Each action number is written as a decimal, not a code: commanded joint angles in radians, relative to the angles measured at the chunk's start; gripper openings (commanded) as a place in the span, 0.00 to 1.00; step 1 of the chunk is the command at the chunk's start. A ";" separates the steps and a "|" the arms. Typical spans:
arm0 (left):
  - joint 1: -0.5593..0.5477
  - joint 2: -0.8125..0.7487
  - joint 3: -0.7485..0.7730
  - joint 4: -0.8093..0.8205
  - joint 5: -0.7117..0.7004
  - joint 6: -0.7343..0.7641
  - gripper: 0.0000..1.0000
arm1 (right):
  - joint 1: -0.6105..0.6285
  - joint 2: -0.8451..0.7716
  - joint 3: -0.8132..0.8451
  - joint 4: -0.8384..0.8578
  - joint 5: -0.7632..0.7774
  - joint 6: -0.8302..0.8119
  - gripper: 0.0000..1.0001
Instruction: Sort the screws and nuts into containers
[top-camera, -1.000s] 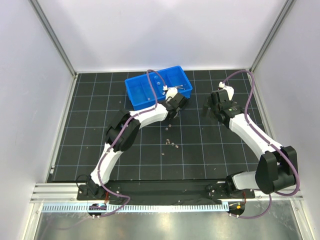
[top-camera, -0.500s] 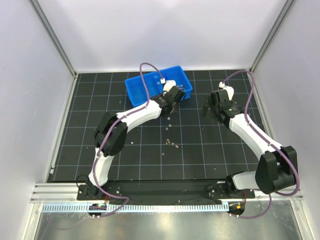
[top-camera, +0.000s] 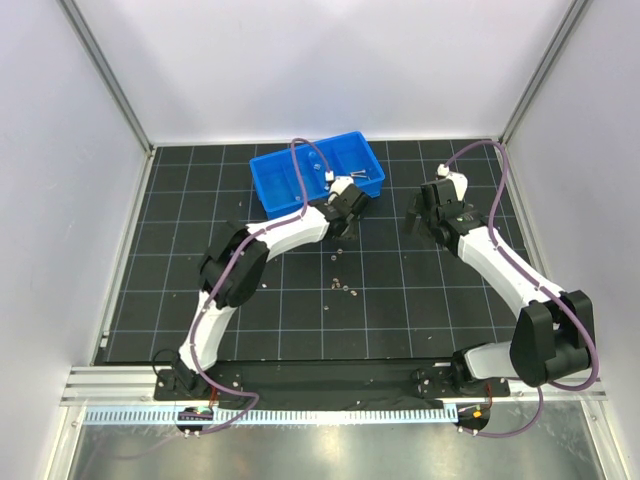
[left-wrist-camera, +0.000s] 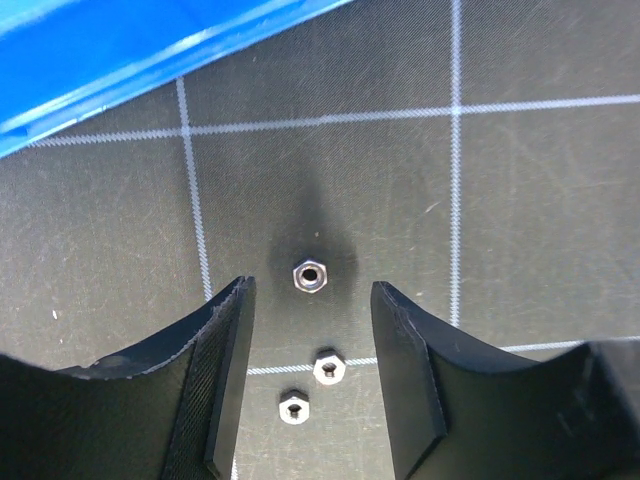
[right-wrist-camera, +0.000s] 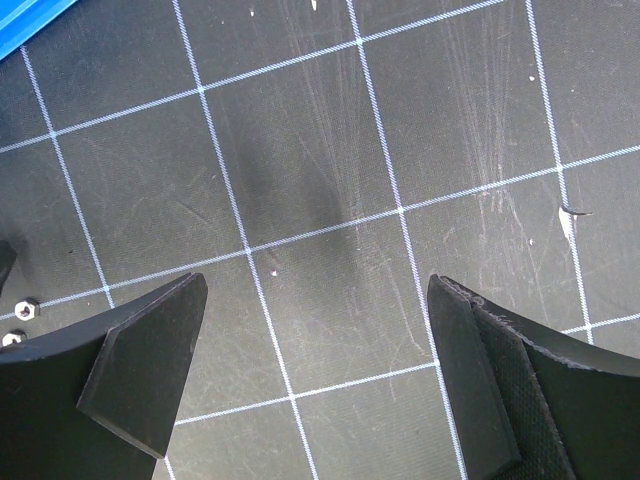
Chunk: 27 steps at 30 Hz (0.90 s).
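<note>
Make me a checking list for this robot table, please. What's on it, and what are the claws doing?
Surface: black grid mat, scratched, with white marks under the right wrist camera.
Job's things: blue tray at the far side, with silver pieces inside that are too small to name; several nuts loose on the mat.
Clutter: nothing seen.
Grippers: left gripper open above three of the nuts, holding nothing; right gripper wide open, empty, over bare mat.
Cables: purple cables run along both arms, looping up near the wrists.
Surroundings: white walls; metal rail at the near edge.
</note>
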 joint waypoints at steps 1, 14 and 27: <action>0.007 -0.002 0.000 -0.018 -0.022 -0.016 0.55 | -0.005 0.010 0.013 0.019 0.015 -0.001 0.99; 0.007 0.054 0.021 -0.038 -0.055 -0.060 0.50 | -0.005 0.025 0.022 0.022 0.015 -0.003 1.00; 0.012 0.094 0.026 -0.025 -0.048 -0.066 0.41 | -0.005 0.028 0.022 0.017 0.015 -0.004 1.00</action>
